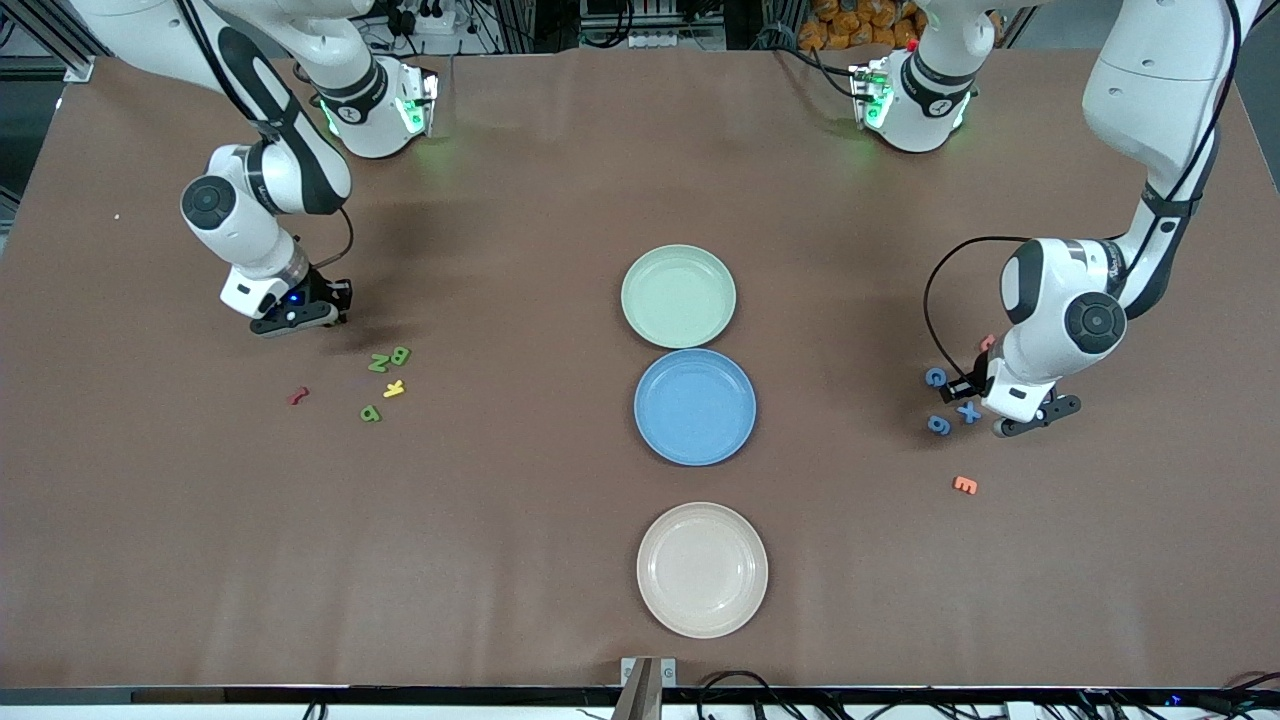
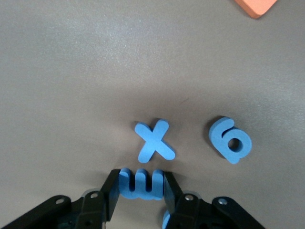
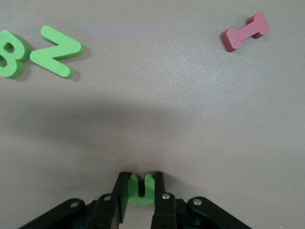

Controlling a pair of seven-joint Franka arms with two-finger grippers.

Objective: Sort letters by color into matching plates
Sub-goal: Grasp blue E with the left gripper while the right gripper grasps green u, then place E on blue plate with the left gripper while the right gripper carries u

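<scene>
My left gripper [image 2: 141,185] is down at the table, closing on a blue letter [image 2: 141,187] with three prongs. Close by lie a blue X [image 2: 155,140] and a blue 6 [image 2: 230,140]. From the front they are the X [image 1: 968,411], the 6 [image 1: 938,425] and a blue G [image 1: 935,377], beside the left gripper [image 1: 1003,420]. My right gripper [image 3: 141,187] is shut on a green U [image 3: 141,190]. A green Z [image 3: 56,50] and B [image 3: 8,52] lie apart from it. Another green letter [image 1: 370,412] lies nearer the camera. The green plate [image 1: 678,296] and the blue plate [image 1: 694,406] stand mid-table, both empty.
A beige plate [image 1: 702,569] stands nearest the camera, in line with the other two plates. A yellow letter [image 1: 394,389] and a red one [image 1: 297,396] lie by the green letters. An orange letter [image 1: 964,485] and a pink one [image 1: 987,342] lie by the blue letters.
</scene>
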